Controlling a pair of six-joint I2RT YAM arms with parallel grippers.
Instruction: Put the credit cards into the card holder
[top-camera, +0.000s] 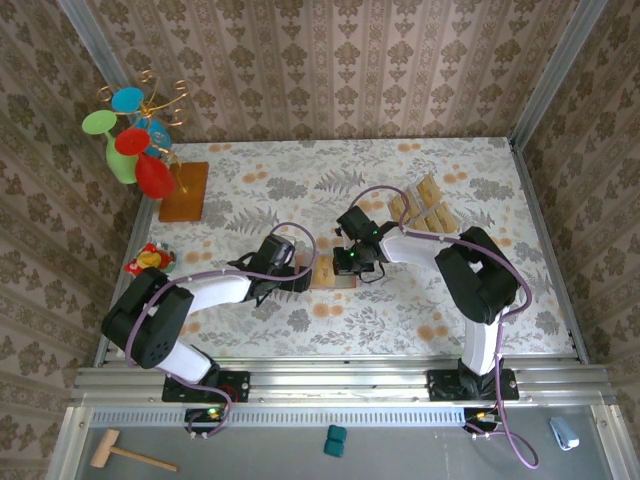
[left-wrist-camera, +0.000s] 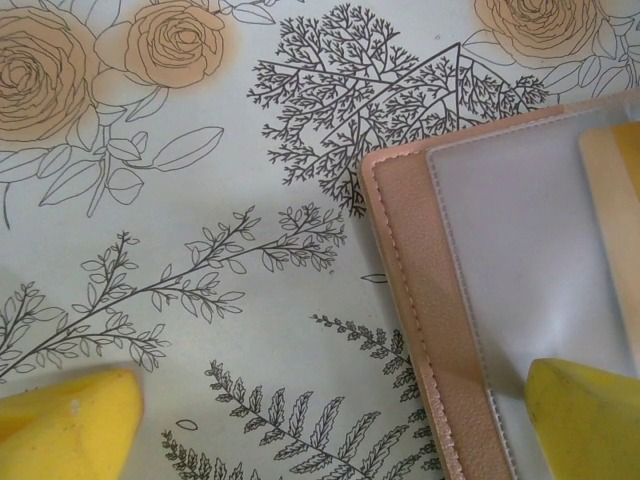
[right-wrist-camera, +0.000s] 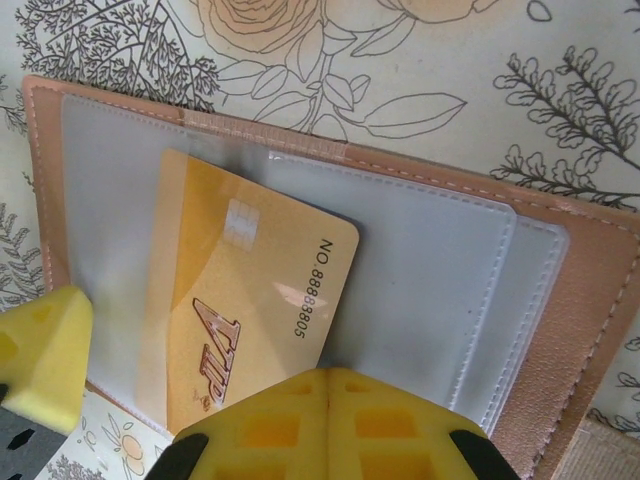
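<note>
Top view: holder (top-camera: 331, 279) lies open near table centre. Left gripper (top-camera: 288, 264) is at its 9 o'clock, right gripper (top-camera: 352, 262) at its 2 o'clock. Loose cards (top-camera: 424, 210) sit close together, toward 2 o'clock.

Left wrist: yellow fingers (left-wrist-camera: 62, 418) spread wide. One is over the bare cloth; the other is on the clear sleeve at the holder's edge.

Right wrist: fingers pressed together, tips on the 6 o'clock edge of a gold card (right-wrist-camera: 250, 300). Cannot tell if the card is pinched. The card lies flat on the holder, its 9 o'clock side tucked under the sleeve and the rest exposed.
</note>
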